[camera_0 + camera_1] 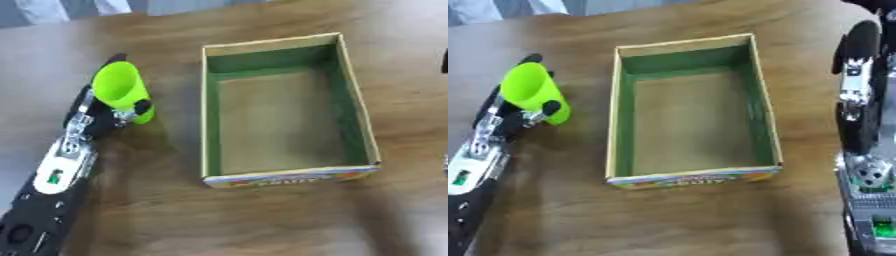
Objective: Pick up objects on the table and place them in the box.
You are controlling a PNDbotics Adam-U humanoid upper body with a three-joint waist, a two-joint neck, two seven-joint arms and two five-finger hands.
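Left robot hand: your left robot hand (105,112) comes in from the lower left and has its fingers curled round a lime-green cup (120,89), one dark fingertip pressed across the cup's lower side.
Cup: it sits in that hold tilted, mouth toward the far side of the desk, just to the left of the box and outside it; whether it is clear of the desk or resting on it, you cannot tell from here.
Right robot hand: your right robot hand (857,65) shows along the right edge of the right eye view, fingers straight and pointing away from you, holding nothing, well apart from the cup.
Box: the cardboard box (211,140), green inside with a printed front strip, lies open-topped in the middle of the wooden desk (262,220) between your two arms.
Done so far: the cup is in hand; nothing lies in the box yet.
Left to do: carry the cup right, over the near wall, and let it go inside; that probably wants a small lift first.
Other objects: none show on the desk.
Hard to see: the cup's base is hidden; the left eye view cuts off nearly all of the right arm.
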